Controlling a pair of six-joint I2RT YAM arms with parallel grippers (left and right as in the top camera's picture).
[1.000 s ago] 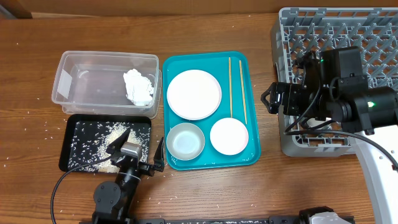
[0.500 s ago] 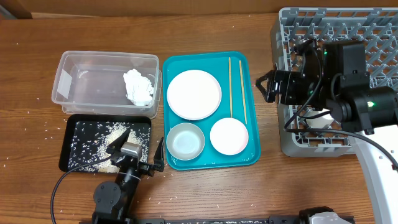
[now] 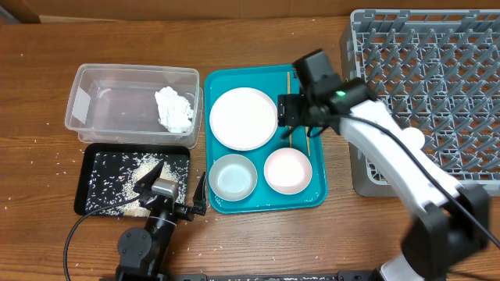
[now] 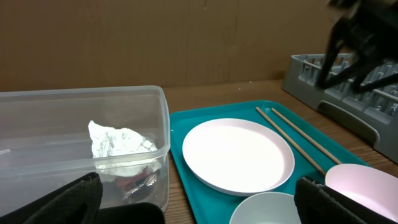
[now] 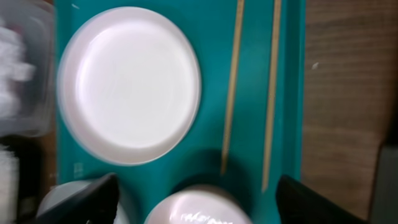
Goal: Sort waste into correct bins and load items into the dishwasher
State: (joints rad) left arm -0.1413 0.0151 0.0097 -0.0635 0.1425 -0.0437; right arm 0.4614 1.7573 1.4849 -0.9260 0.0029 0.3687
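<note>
Overhead, round white plate point(image 3: 243, 118), thin wooden chopsticks point(image 3: 307, 144)

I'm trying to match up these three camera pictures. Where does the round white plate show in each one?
Overhead: the round white plate lies mid-frame, in the upper left part of the teal plastic serving tray.
Left wrist: the plate sits centre, slightly low, right of the clear rectangular plastic tub.
Right wrist: the plate fills the upper left.
Shared landmark: the teal tray beneath it, in all three.
</note>
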